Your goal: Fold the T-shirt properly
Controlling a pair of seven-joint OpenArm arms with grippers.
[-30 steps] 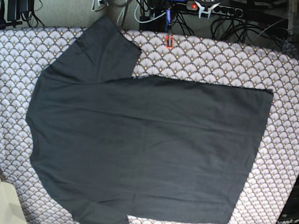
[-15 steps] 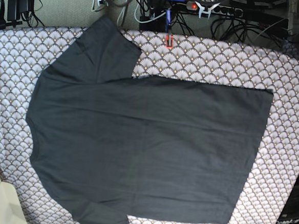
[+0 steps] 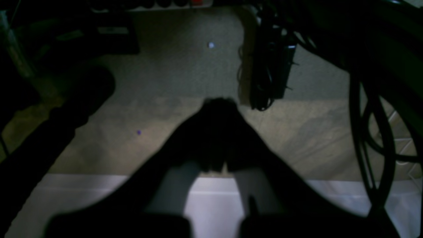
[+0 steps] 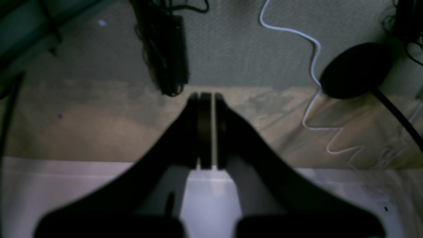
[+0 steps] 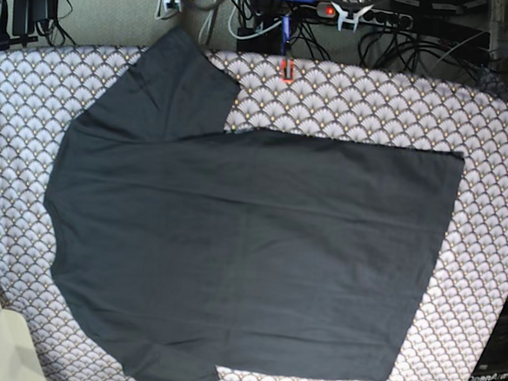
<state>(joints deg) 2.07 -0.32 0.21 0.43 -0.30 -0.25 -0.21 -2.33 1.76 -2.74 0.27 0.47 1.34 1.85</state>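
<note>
T-shirt (image 5: 241, 251) lies spread flat on my patterned cloth (image 5: 501, 155); left claw (image 3: 219, 105) and right claw (image 4: 206, 99) both clenched, grasping nothing.

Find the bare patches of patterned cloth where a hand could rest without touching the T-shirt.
The T-shirt covers the middle of the patterned cloth. Free: the right strip beyond the hem, the far strip right of the upper sleeve, and the far-left corner. The near edge is crowded by the lower sleeve.

The T-shirt (image 5: 241, 251) is plain charcoal-black, no print. The cloth (image 5: 373, 107) over the bench is white with a brown scallop pattern all over.
</note>
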